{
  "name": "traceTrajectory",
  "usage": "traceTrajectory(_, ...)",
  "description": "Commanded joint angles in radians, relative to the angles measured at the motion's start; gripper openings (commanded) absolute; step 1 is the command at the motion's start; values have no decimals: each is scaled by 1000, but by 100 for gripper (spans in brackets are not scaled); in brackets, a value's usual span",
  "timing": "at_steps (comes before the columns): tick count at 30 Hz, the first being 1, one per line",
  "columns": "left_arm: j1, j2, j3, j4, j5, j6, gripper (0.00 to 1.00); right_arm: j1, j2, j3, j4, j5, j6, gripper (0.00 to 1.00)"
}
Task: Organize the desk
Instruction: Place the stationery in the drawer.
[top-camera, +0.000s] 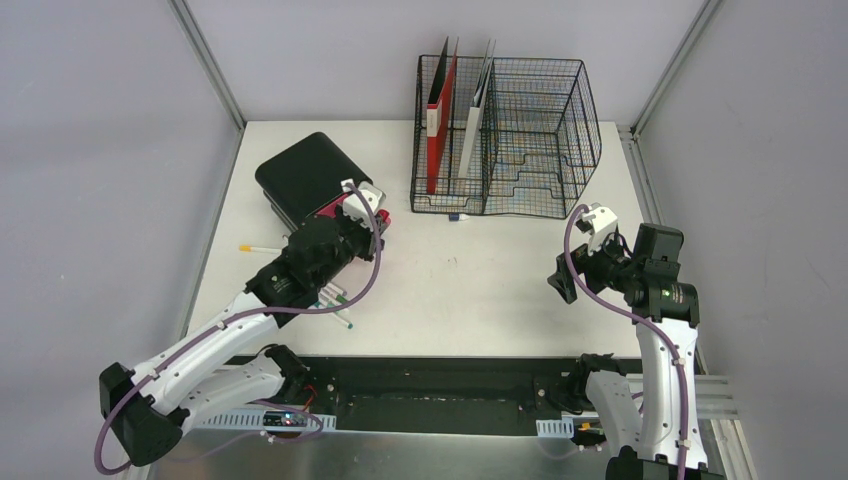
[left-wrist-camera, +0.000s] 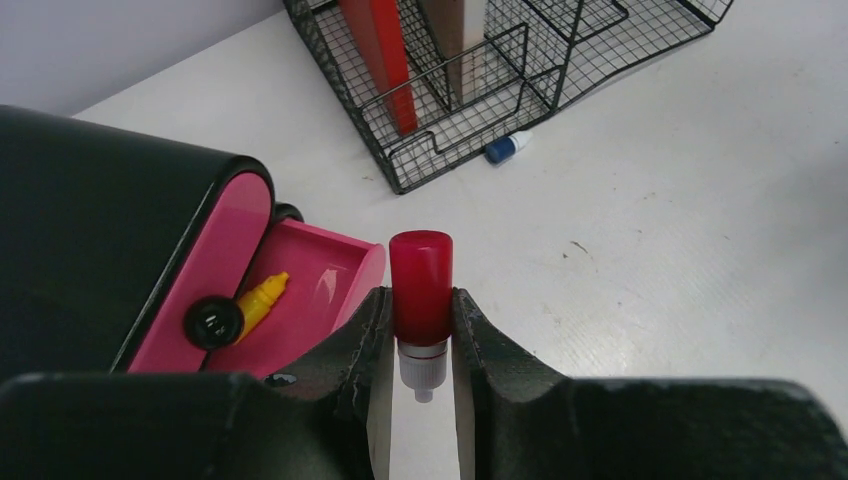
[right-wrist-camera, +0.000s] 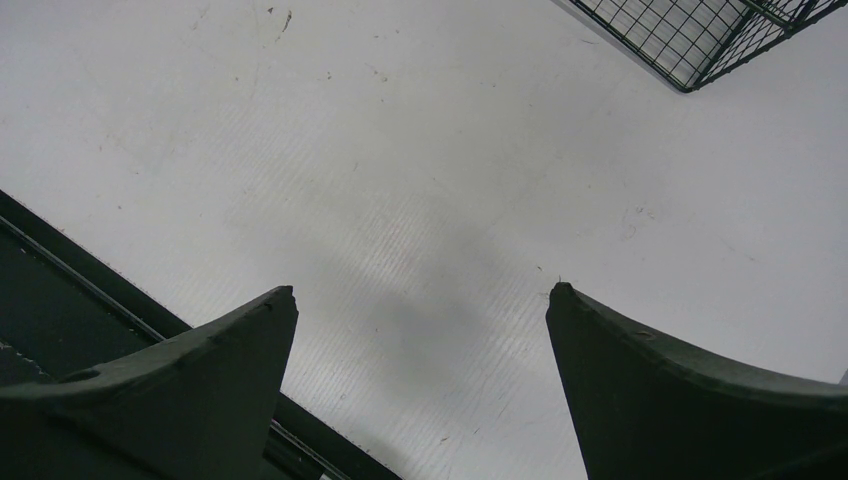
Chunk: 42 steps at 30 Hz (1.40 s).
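Two arms are rising from their bases at the near edge of the desk (top-camera: 480, 280), a flat white top lying between grey walls. The left arm is stretching low and diagonally forward, its wrist pointing toward the black box (top-camera: 300, 170) at the far left. The left gripper (left-wrist-camera: 421, 305) is hovering near the box's pink drawer (left-wrist-camera: 325, 275), which is standing pulled out. Its fingers (left-wrist-camera: 365, 330) are pinching a small red bottle (left-wrist-camera: 421, 280) by the sides, with the bottle's white tip pointing back toward the wrist camera. A yellow bottle (left-wrist-camera: 262, 296) is lying inside the drawer. Several pens (top-camera: 338, 300) are lying on the desk under that arm, and a thin stick with a yellow end (top-camera: 260, 247) is lying to its left.

The right arm is standing upright with its elbow folded and its wrist turning inward and down. The right gripper (right-wrist-camera: 422, 290) is hanging above bare desk surface, its fingers (right-wrist-camera: 200, 380) spreading wide with nothing between them.

Farther back, a blue bottle (left-wrist-camera: 505, 148) is lying just beside the front of the black wire rack (top-camera: 540, 120). The rack is sitting at the far edge and holding a red folder (top-camera: 438, 120) and a pale one (top-camera: 475, 120) upright in its left compartments.
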Motion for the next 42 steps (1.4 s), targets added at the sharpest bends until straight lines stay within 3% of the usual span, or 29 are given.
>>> traceTrajectory(1, -4, -23, -18, -23, -78, 13, 0, -8, -8, -3, 10, -20, -18, 99)
traceTrajectory(14, -4, 14, -40, -25, -302, 31, 0, -11, -10, -3, 10, -22, -18, 99)
traceTrajectory(20, 4, 90, -87, 76, -404, 106, 0, -12, -13, -3, 8, -24, -18, 99)
traceTrajectory(37, 98, 218, -97, 153, -437, 106, 0, -17, -12, -4, 6, -29, -19, 99)
traceTrajectory(39, 102, 227, -95, 154, -443, 105, 3, -17, -12, -4, 7, -28, -20, 99)
traceTrajectory(42, 107, 237, -92, 154, -451, 106, 18, -18, -13, -4, 7, -29, -21, 99)
